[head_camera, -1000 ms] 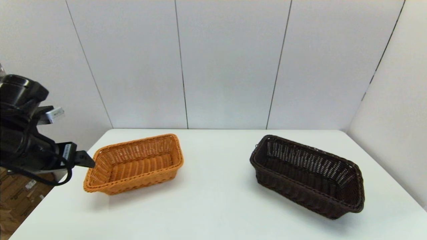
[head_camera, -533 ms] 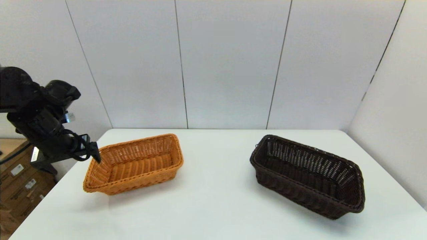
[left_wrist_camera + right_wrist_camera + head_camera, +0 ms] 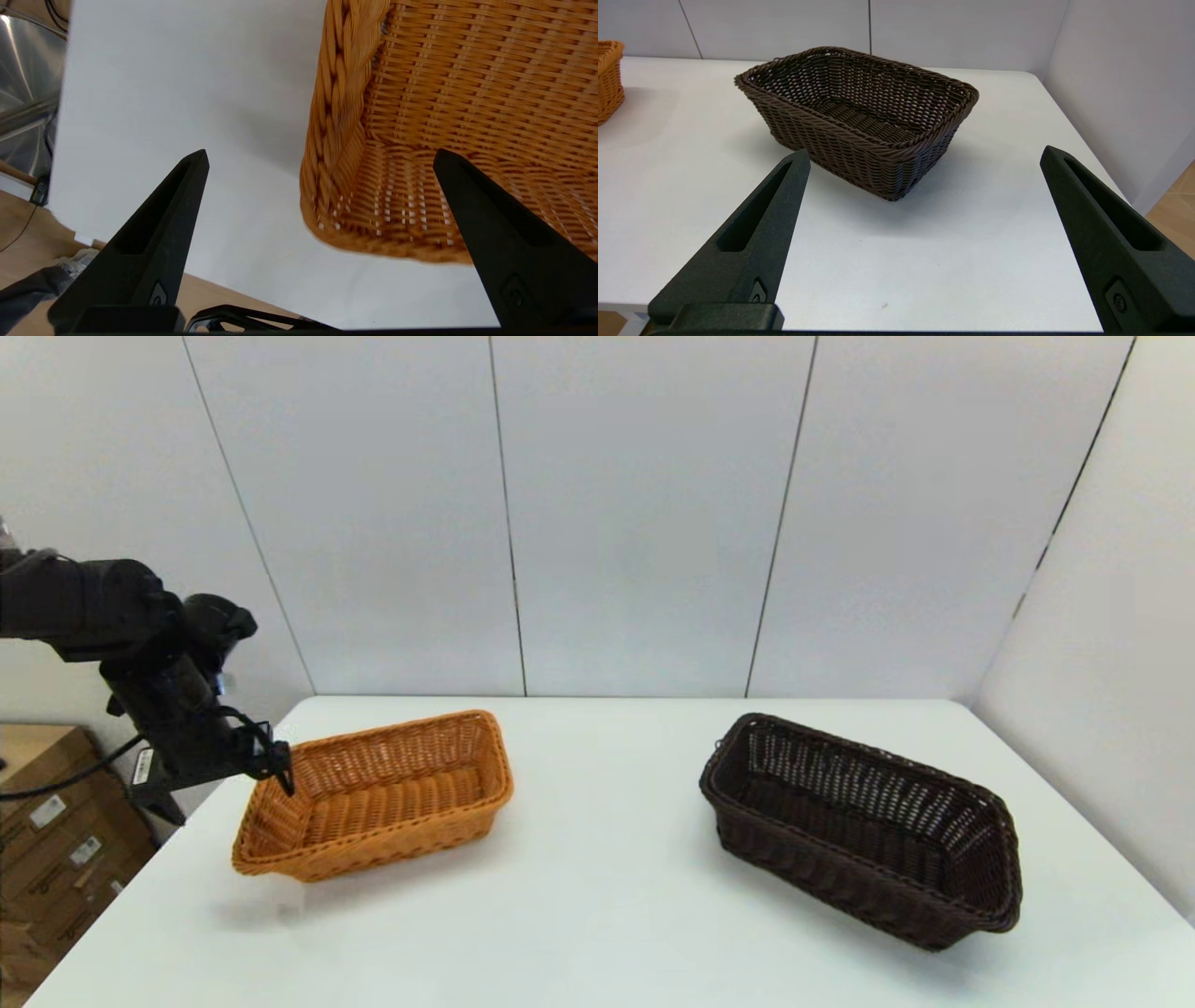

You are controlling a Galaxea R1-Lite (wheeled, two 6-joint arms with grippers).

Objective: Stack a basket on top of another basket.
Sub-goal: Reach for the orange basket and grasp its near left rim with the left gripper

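At the left short end of the orange-tan basket (image 3: 373,795), my left gripper (image 3: 276,767) hangs just above the braided rim (image 3: 338,107), fingers spread wide. From the left wrist camera I read one finger (image 3: 154,247) over bare table (image 3: 597,915) outside that end wall and the other finger (image 3: 504,242) over the basket's interior, so the jaws straddle the rim without touching it.

The dark brown basket (image 3: 864,826) stands well apart from the orange-tan basket, on its far right side, upright and empty. My right gripper (image 3: 920,233) is out of the head view; its wrist camera shows it spread open, hovering short of the dark brown basket and not in contact.

I judge the step in hand to be a grasp on the orange-tan basket's end wall. Procedure I would follow:

1. Lower the left gripper until the rim sits deep between the fingers, not at the tips.
2. Keep the fingers square to the end wall; the wall flares outward, so a skewed approach may slide off the braid.
3. Close firmly. Wicker yields, so expect some give before the hold is secure.
4. Lift slowly. Held by one end, the basket will likely droop at the far end.

Risk: a descent too close to the wall could push the light basket along the table.
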